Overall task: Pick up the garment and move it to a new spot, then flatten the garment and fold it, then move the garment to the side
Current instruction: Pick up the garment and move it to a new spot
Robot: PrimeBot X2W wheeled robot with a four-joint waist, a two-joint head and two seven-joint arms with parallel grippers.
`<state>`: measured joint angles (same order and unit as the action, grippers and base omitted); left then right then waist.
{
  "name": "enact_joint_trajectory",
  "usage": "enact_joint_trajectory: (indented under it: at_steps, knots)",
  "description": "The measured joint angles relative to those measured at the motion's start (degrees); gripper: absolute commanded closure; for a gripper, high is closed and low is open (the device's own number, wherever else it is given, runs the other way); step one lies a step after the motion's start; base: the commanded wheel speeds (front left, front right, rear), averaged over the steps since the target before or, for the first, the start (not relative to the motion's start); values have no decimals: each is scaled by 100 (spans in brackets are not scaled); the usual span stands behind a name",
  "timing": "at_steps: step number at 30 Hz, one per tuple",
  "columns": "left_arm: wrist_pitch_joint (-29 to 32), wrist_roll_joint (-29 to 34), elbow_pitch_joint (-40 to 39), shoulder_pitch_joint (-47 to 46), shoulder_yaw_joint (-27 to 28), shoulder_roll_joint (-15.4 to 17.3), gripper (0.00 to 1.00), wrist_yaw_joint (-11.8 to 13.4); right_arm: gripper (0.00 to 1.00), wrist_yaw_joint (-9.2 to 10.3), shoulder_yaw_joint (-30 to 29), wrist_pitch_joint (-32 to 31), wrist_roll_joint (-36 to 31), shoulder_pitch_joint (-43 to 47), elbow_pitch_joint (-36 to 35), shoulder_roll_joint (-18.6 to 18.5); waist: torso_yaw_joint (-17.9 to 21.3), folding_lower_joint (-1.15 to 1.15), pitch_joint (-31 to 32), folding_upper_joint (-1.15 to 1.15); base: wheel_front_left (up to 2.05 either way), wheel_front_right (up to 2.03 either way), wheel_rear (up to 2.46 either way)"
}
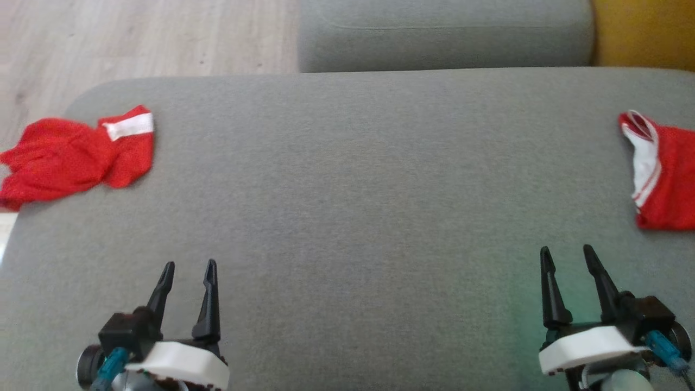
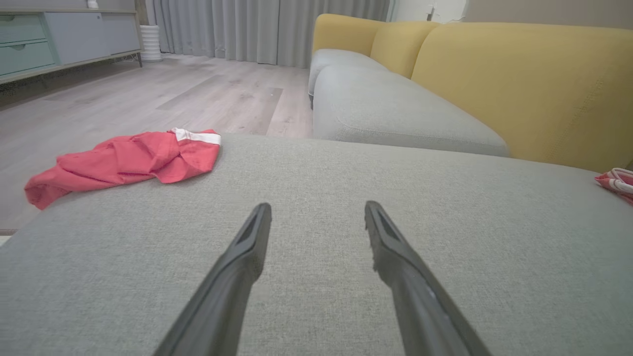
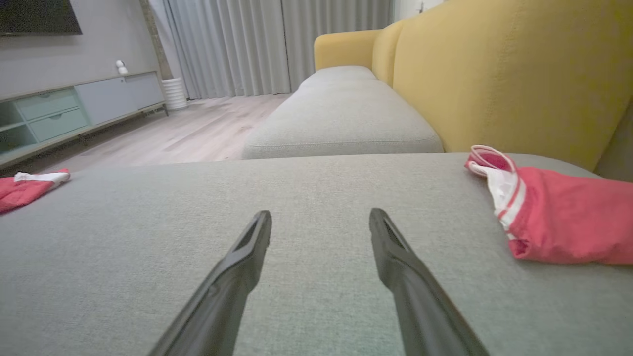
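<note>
Two red garments lie on the grey sofa cushion (image 1: 347,179). A crumpled red garment (image 1: 70,155) with a white band sits at the cushion's far left edge, partly hanging over it, and shows as the left garment (image 2: 123,160) (image 3: 27,188) in both wrist views. A second red garment (image 1: 659,174) with white trim lies at the right edge, also seen as the right garment (image 3: 559,222) (image 2: 617,182). My left gripper (image 1: 187,270) (image 2: 318,207) is open and empty near the front left. My right gripper (image 1: 566,255) (image 3: 320,215) is open and empty at the front right, short of the right garment.
A second grey cushion (image 1: 445,32) adjoins the far side, with a yellow backrest (image 3: 494,74) along the right. Wooden floor (image 1: 136,32) lies beyond the left and far edges. A low cabinet (image 3: 74,106) and grey curtains (image 3: 237,44) stand across the room.
</note>
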<state>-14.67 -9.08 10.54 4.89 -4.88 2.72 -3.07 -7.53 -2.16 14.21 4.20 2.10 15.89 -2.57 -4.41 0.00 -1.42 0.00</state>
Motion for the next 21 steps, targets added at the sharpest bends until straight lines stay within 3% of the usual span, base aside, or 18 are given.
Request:
enact_joint_trajectory:
  at_steps: [16, 21]
  knots:
    - [0, -160, -105, 92, -41, 5, 0, 110, 0, 0, 434, 1, 14, 77, 41, 1, -1572, 0, 42, 0, 0, 0, 0]
    - [0, -240, -212, 132, 8, 7, 0, 156, 0, 0, 494, 1, -27, 65, 65, 1, -1877, 0, -7, 0, 0, 0, 0]
